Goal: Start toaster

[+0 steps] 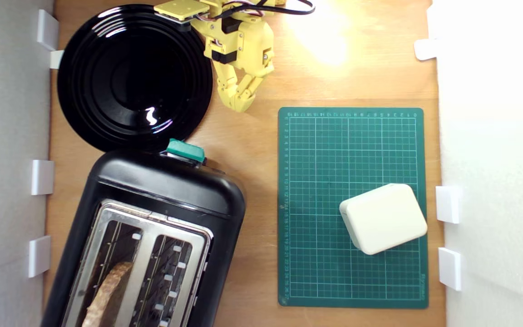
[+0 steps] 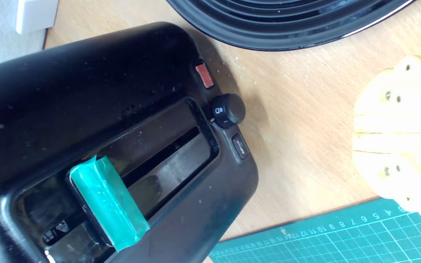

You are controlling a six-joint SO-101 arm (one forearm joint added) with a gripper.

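A yellow gripper point(image 1: 239, 105), fingers together, hangs beside a black plate point(image 1: 84, 81); bread point(image 1: 107, 290) sits in the toaster point(image 1: 166, 186), a cream box point(image 1: 383, 218) on the mat point(image 1: 316, 272).

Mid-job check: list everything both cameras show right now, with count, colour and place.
toaster: 1, black with silver top, exterior view's lower left
lever: 1, teal, on the toaster's end facing the plate
bread: 1 slice, brown, in the slot nearer the exterior view's left
dial: 1, black, beside the lever slot
plate: 1, black, upper left, empty
mat: 1, green grid, right half of table
box: 1, cream, on the mat
table: 1, wood
brackets: several, white, along both table edges
gripper: 1, yellow, shut, beside the plate, apart from the lever
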